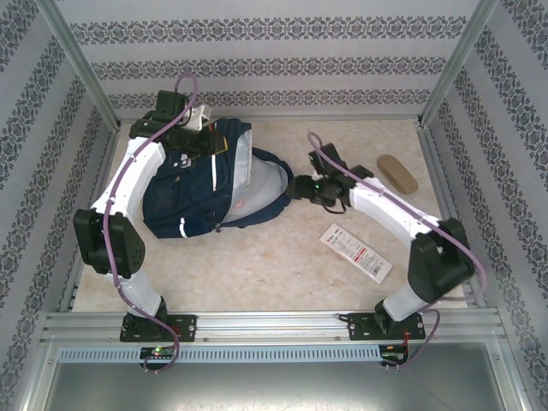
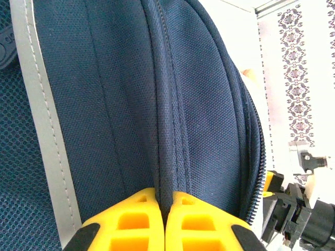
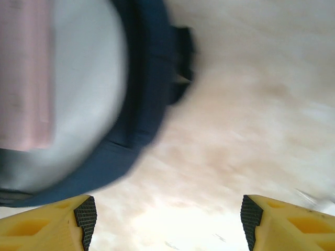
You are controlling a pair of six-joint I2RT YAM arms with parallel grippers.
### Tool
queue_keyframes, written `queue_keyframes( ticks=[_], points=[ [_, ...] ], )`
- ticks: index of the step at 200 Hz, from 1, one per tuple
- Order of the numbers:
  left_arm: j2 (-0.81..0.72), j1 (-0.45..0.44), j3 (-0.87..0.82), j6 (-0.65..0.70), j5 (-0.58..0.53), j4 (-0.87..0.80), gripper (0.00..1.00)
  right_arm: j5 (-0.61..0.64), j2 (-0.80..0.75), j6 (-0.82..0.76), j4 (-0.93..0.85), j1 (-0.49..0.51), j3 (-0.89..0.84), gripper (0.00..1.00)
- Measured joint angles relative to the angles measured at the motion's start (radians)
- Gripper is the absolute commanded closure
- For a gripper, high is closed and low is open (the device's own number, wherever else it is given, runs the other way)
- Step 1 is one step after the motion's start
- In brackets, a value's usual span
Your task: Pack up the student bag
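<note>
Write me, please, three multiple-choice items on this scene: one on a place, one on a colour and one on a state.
1. Where does the white packet lie relative to the student bag?
A) inside it
B) on the table, to its right
C) on top of it

2. What colour is the oblong case at the far right?
A) tan
B) black
C) green

3. How does the right pincer stand?
A) open, holding nothing
B) shut on the bag
C) shut on the packet

Key:
1 B: the top view shows the packet flat on the table, apart from the bag.
2 A: the case looks tan against the pale table.
3 A: in the right wrist view its jaws stand wide apart with nothing between them.
</note>
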Motion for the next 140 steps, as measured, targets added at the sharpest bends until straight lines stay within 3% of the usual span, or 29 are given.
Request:
queue_keyframes(
  ticks=[54,101,140],
  points=[
    [0.004,0.000,0.000,0.000,0.004,0.000,1.00,0.037,-0.218,-0.005,-0.060,-0.140,-0.346,0.25],
    [0.022,-0.006,0.000,0.008,-0.014,0.000,1.00,-0.012,-0.216,0.062,-0.002,-0.113,-0.462,0.26],
    [0.048,-0.029,-0.016,0.025,-0.044,0.007,0.82,-0.045,-0.088,0.130,0.085,-0.010,-0.415,0.26]
  ],
)
